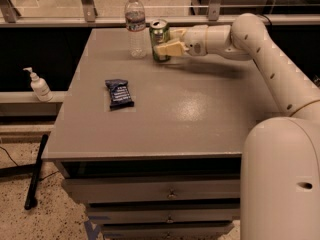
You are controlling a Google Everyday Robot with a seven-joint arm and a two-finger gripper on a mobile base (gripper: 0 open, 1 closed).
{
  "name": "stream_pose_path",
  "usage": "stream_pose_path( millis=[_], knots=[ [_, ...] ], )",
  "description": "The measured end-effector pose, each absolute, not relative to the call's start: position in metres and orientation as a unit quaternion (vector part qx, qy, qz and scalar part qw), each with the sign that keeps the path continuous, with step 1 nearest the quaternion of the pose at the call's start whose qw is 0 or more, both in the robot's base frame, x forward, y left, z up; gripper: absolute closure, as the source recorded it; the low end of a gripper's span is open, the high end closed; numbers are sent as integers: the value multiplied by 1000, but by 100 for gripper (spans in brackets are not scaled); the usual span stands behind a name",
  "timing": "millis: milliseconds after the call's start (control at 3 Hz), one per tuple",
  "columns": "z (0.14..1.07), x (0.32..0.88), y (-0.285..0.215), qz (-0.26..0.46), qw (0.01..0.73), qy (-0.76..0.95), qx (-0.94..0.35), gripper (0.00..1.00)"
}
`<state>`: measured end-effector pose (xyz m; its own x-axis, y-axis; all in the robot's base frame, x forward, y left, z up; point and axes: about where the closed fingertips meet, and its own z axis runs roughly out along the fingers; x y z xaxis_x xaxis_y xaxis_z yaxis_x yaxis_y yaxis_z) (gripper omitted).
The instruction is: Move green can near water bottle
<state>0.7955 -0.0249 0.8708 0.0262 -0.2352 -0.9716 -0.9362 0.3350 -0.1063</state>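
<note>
The green can [159,35], with a silver top, stands upright at the far edge of the grey table [200,114]. It is just right of the water bottle [135,25], a tall clear bottle with a white cap, with a small gap between them. My gripper [165,42] reaches in from the right. Its cream fingers [169,48] sit on either side of the can and are opening.
A dark blue snack packet [119,93] lies on the left half of the table. A white pump bottle [39,85] stands on a ledge to the left, beyond the table. Drawers sit under the table front. A window rail runs behind the bottle.
</note>
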Motion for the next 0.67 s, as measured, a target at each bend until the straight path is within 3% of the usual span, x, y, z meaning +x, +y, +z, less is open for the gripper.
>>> stream_pose_path(
  millis=[333,667],
  knots=[
    [870,795,-25,328,536,618,-473,14],
    [868,794,-26,328,535,619,-472,0]
  ],
)
